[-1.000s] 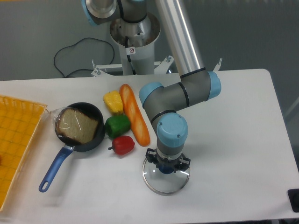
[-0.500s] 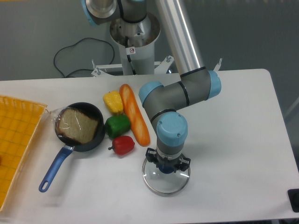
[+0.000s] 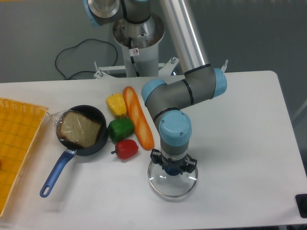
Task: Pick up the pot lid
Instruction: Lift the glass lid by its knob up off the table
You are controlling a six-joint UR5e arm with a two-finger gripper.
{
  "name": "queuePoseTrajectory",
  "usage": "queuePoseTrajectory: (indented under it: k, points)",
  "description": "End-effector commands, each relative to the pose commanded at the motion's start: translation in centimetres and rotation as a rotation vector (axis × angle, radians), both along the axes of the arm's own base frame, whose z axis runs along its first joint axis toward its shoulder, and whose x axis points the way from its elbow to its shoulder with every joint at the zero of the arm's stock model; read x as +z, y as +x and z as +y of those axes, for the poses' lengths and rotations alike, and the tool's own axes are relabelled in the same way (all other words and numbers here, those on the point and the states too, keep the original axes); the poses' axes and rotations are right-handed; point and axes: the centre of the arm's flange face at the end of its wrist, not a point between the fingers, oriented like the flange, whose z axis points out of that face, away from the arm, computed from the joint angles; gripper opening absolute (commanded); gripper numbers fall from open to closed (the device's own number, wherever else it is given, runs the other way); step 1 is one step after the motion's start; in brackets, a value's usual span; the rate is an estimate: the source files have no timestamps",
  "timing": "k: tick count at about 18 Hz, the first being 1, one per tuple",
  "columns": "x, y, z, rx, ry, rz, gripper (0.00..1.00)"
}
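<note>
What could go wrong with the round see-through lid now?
The dark two-fingered pincer holds only the round blue knob, so the clear, round, metal-rimmed lid might slip or tip. The long orange bread loaf and shiny red pepper are close by, so a swinging lid could bump them.

Round clear-glass pot lid with thin shiny rim and blue knob [image 3: 173,187] seen knob up, roughly level, over white bench [image 3: 249,182], nearer camera-side edge than far edge. Knob partly hidden; bench contact can't be confirmed.
</note>
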Motion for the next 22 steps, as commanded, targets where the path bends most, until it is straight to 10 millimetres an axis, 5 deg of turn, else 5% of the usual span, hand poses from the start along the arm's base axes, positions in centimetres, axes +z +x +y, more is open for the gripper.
queuePoseTrajectory:
  k: [22]
  points:
    - [7.1, 1.9, -3.5, -0.225, -0.046, -0.05, 0.21]
